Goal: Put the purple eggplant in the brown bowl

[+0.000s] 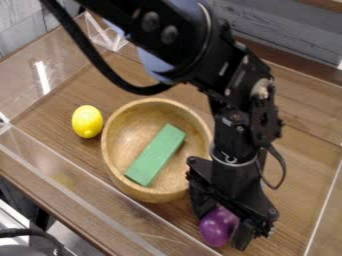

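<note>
Where the black arm drops at about five o'clock on the wooden table [301, 120], its gripper [222, 222] points straight down with the jaws spread wide, straddling the purple eggplant [218, 225] rather than clamping it. I count one eggplant, glossy, lying on the tabletop just outside the brown bowl [123, 120], past the rim at roughly four o'clock; the fingers [247, 229] stand on either side of it, and whether they touch it I cannot tell. There is one bowl, round and wooden, and inside it lies one flat green block [156, 154], slanted across the bottom. One yellow lemon [87, 121] sits on the table at the bowl's nine o'clock, just beside the rim.
</note>
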Available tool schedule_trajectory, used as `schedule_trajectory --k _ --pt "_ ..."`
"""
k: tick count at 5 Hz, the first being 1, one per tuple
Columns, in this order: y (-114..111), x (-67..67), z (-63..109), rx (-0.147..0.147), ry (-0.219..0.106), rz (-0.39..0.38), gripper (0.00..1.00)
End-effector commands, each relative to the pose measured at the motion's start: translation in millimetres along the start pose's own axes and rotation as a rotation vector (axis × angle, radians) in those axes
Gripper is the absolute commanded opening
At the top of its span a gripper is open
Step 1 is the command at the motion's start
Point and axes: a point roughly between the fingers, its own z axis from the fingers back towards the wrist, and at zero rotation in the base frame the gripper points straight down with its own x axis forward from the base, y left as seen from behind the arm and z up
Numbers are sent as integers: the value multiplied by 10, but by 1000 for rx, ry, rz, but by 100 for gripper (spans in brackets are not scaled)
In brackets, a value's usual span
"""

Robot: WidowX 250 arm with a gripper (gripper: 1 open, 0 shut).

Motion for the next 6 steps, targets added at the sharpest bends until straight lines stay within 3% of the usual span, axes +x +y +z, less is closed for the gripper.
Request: schedule_trajectory --k 1,4,6 --pt "15 90 15 -8 -28 9 100" --pt "82 197 83 -15 -65 29 100" --pt "112 242 41 -18 -63 33 100"
